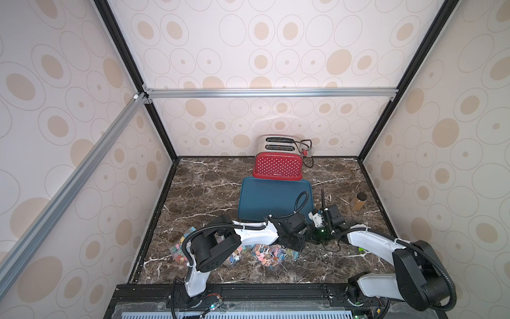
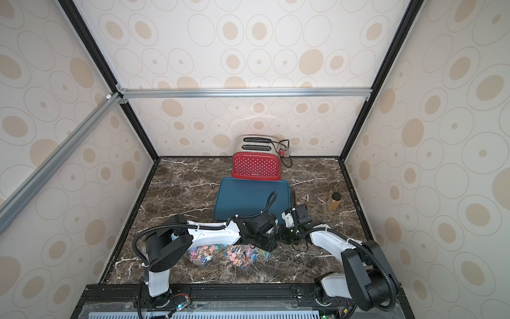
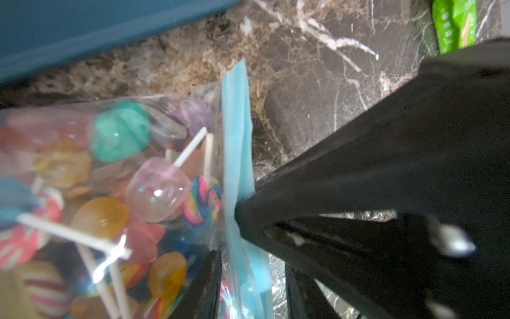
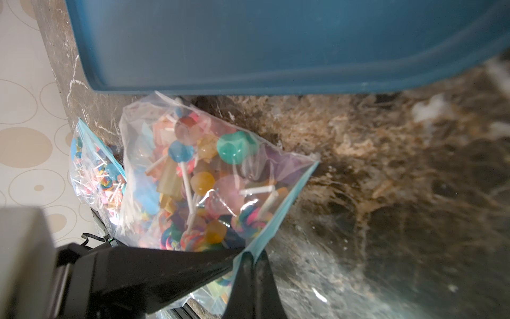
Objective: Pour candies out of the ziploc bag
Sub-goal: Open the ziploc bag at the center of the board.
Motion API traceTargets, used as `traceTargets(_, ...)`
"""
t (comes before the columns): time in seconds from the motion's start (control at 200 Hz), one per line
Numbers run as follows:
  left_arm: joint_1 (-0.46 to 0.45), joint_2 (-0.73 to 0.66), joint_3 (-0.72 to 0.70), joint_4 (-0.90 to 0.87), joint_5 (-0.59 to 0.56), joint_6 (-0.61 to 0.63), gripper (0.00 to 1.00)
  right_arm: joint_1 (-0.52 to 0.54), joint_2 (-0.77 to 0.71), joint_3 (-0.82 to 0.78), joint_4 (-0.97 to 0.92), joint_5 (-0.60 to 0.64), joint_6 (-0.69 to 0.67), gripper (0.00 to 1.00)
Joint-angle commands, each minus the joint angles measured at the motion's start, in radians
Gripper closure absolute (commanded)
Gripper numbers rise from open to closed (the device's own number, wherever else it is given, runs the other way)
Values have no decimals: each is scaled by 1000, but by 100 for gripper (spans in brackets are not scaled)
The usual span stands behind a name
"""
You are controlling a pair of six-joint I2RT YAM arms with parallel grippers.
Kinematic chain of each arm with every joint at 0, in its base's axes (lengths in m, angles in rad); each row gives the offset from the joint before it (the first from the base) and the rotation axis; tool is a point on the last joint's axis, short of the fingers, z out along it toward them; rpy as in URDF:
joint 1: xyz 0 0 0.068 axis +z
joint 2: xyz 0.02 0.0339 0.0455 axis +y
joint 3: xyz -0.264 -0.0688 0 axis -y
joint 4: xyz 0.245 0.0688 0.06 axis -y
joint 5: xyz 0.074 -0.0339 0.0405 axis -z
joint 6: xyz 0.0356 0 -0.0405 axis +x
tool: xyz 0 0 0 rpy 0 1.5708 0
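**Item:** clear plastic ziploc bag (image 4: 138, 129) with a pale blue zip strip (image 3: 237, 124); lies on the dark marbled counter (image 4: 386, 193) at the tips of both end effectors; a teal rectangular tray (image 4: 276, 41) sits just beyond them.

**Contents:** the candies (image 4: 202, 182), small lollipops with coloured heads on thin white sticks; all that show are inside the bag.

**Right end effector** (image 4: 244, 254): fingers together, pinching the zip strip partway along.

**Left end effector** (image 3: 227, 234): fingers partly apart astride the strip, one tip touching it; whether it grips the film cannot be told.

**Adjacent:** second clear bag of lollipops (image 4: 93, 171), just beside the first, on its far side from the right end effector.

**Hazards, judged:**
- The strip is thin and slick; it may slide out of the right pinch once the bag's weight comes onto it.
- The mouth looks closed; pulling without a firm left grip would only drag the bag.
- Both end effectors crowd one short stretch of strip; their fingers may collide.
- Lifting by the mouth leaves the candies at the bottom; nothing pours.
- The sticks may jam crosswise at the opening.
- Tipping short of the tray would scatter the candies over the counter.
- The neighbouring bag may be dragged along.
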Motion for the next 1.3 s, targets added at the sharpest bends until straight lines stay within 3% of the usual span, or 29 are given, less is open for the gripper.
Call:
traceTargets(0.0, -3, -33, 12, -60, -42, 20, 61, 8, 6, 0, 18, -10, 2, 100)
traceTargets(0.231, -2, -44, -2, -39, -45, 14, 65, 9, 7, -6, 19, -8, -1, 100)
traceTargets(0.672, 24, -105, -68, 36, -16, -10, 61, 9, 29, -13, 31, -10, -5, 100)
traceTargets(1.293, 28, -48, -45, 36, -8, -17, 67, 9, 16, -16, 31, -17, -1, 100)
